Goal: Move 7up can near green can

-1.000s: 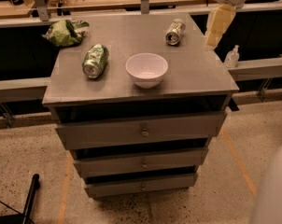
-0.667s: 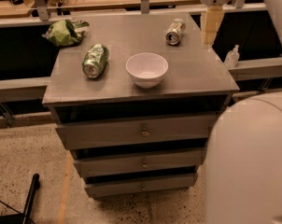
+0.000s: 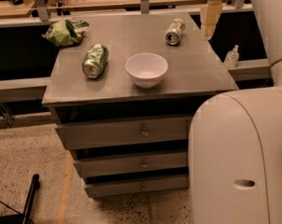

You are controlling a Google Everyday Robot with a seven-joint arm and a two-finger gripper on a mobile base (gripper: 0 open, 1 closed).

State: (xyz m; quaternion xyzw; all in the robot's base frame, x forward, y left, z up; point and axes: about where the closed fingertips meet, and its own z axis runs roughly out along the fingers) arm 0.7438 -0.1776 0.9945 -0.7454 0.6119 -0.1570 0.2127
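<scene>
The 7up can (image 3: pixel 175 31) lies on its side at the back right of the grey cabinet top (image 3: pixel 197 73), silvery-white with green marks, its silver top facing the front. The green can (image 3: pixel 95 60) lies on its side at the left, bright green, well apart from the 7up can. My gripper (image 3: pixel 210 20) hangs over the cabinet's back right corner, just right of the 7up can and not touching it. It holds nothing.
A white bowl (image 3: pixel 146 69) stands between the two cans. A wrinkled green bag (image 3: pixel 65 31) lies at the back left corner. A small clear bottle (image 3: pixel 231 57) stands on a ledge to the right. My white arm body (image 3: pixel 239 148) fills the lower right. Drawers (image 3: pixel 127 132) are below.
My gripper has moved a little left toward the 7up can. My white arm body has swung into the right foreground. The cans, bowl and bag have not moved.
</scene>
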